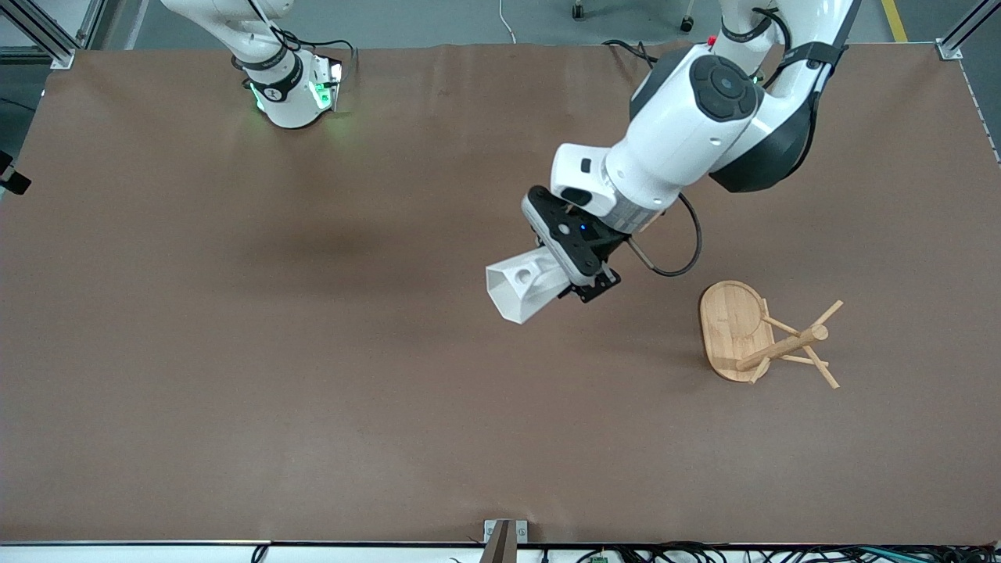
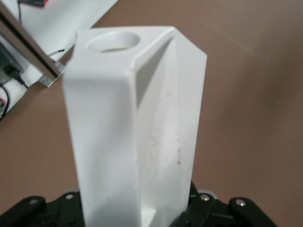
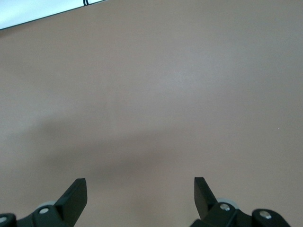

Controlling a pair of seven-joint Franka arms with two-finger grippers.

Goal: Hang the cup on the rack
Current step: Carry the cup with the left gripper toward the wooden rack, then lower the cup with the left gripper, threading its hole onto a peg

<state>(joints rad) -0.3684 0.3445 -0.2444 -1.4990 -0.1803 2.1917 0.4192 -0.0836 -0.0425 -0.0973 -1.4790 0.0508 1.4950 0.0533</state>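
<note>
One bamboo mug rack (image 1: 743,332) is seen standing on the brown table (image 1: 235,352), toward the left arm's end, its oval base flat on the surface and its thin pegs slanting out from the thick central post. No cup is hung on any peg. Over the middle of the table, well apart from the rack, the white faceted cup (image 1: 522,289) is held up in the air by the left gripper (image 1: 567,291), whose fingers are clamped tight on one end of it. In the left wrist view the cup (image 2: 137,132) is shown reaching away from the gripper, with the round hole of its chunky handle at the outer end. Farthest off, the right gripper (image 3: 140,194) is kept waiting above bare table near its own base, its fingers (image 3: 75,196) spread wide and nothing held between them.
</note>
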